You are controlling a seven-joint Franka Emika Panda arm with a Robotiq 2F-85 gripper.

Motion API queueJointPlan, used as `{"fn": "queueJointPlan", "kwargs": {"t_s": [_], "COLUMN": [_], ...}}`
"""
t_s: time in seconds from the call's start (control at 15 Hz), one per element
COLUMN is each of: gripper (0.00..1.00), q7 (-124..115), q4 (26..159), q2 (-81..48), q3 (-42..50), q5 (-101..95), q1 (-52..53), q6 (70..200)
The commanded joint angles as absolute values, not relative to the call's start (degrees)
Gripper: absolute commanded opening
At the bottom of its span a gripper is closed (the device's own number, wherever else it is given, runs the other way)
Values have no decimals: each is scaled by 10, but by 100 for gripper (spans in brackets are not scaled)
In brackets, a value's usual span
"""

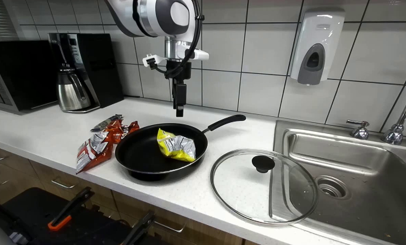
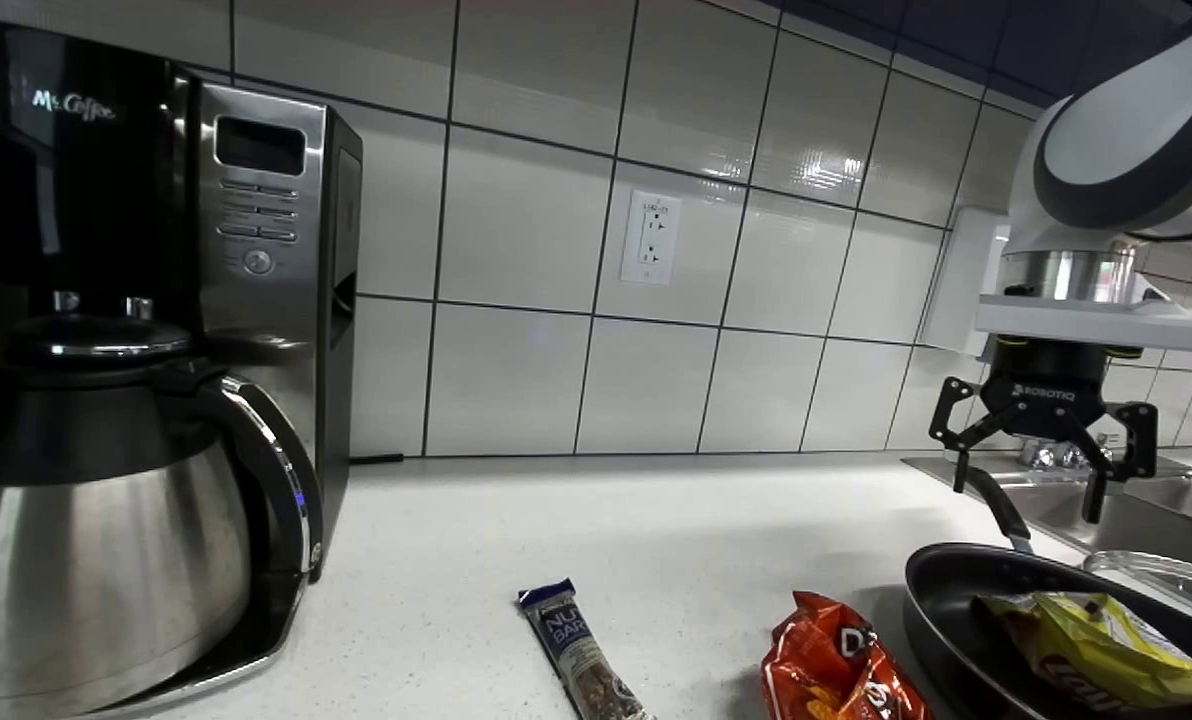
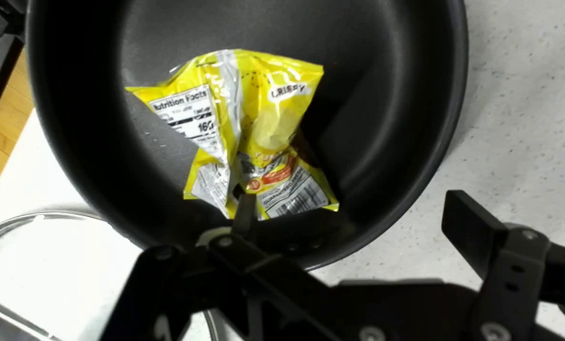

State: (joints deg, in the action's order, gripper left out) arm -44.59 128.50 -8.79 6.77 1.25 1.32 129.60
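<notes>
In an exterior view the gripper (image 1: 179,110) hangs above a black frying pan (image 1: 138,149), and a crumpled yellow snack bag (image 1: 176,148) lies inside the pan, toward its handle (image 1: 227,121). Some red snack packaging (image 1: 95,151) (whether one bag or two is hard to tell from here) lies just beside the pan on the white counter (image 1: 46,122). On the pan's opposite side a glass lid (image 1: 240,190), its black knob (image 1: 263,163) on top, lies partly on the counter and partly over the edge of the steel sink (image 1: 370,214); a soap dispenser (image 1: 318,47) is fixed to the tiled wall (image 1: 220,85). In an exterior view a nut bar (image 2: 586,655) lies on the counter between a coffee maker (image 2: 256,200), with its steel pot (image 2: 106,560), and the red snack packaging; a power outlet (image 2: 651,238) sits in the wall. There the gripper is unclenched, its fingers (image 2: 1094,495) spread wide apart, higher than the yellow snack bag. In the wrist view the yellow snack bag lies on the pan's bottom, printed panels facing up; a finger overlaps its lower edge from this angle, while the opposite finger shows over the counter, outside the pan's rim.
</notes>
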Motion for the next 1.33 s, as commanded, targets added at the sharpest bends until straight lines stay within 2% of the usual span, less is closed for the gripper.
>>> {"fn": "queueJointPlan", "kwargs": {"t_s": [0.0,1.27], "gripper": [100,100], "q7": [-458,-491], "q4": [1258,1163], "q2": [-83,-136], "q3": [44,-16], "q5": [-3,10], "q1": [25,87], "q6": [1255,1199]}}
